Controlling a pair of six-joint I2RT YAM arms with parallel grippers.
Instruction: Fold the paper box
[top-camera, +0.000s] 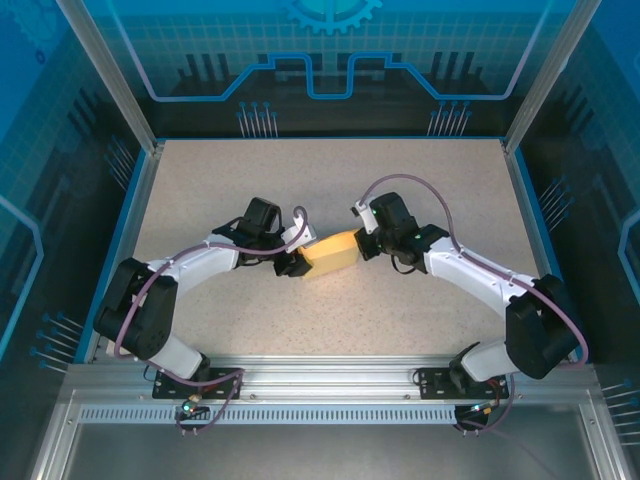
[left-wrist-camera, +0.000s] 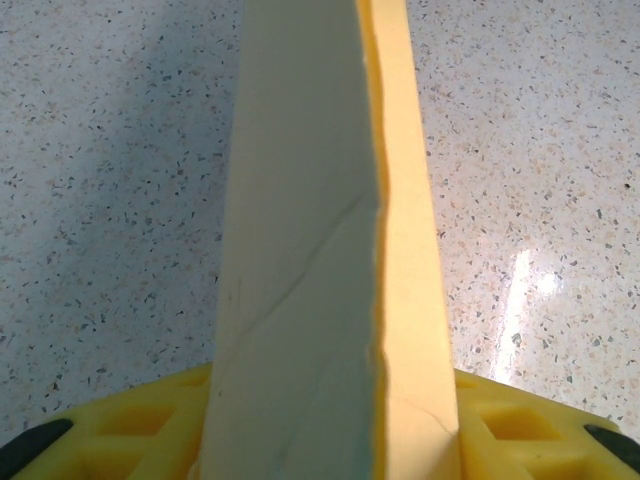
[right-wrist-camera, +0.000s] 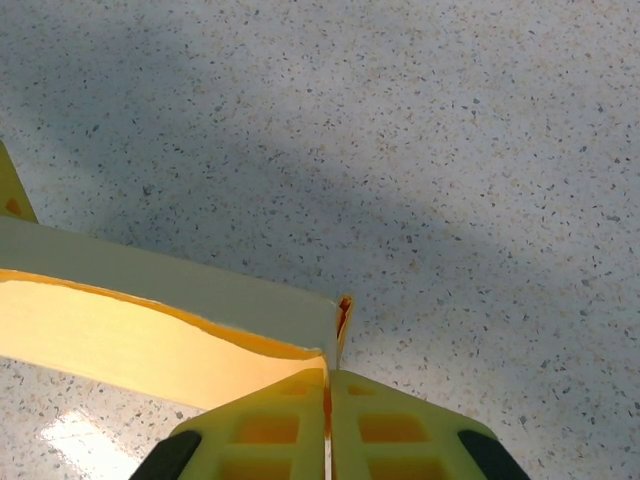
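The pale yellow thin-card paper box (top-camera: 332, 252), apparently part-formed, sits mid-surface (top-camera: 330, 180), the left pincer (top-camera: 296, 262) gripping one end and the right pincer (top-camera: 365, 243) closed on its opposite edge; end flaps likely remain.

1. This is a robotics lab test cell, seen from above.
2. A left arm (top-camera: 190, 265) and a right arm (top-camera: 470, 272) are bolted to an aluminium rail (top-camera: 330, 378) at the near edge.
3. A speckled beige tabletop (top-camera: 330, 185) is the work surface.
4. Slanted aluminium posts (top-camera: 105, 72) frame the cell.
5. Blue see-through wall panels (top-camera: 400, 50) carry printed circuit lines and a gear emblem (top-camera: 332, 12).
6. Purple cables (top-camera: 415, 182) loop along the arms.
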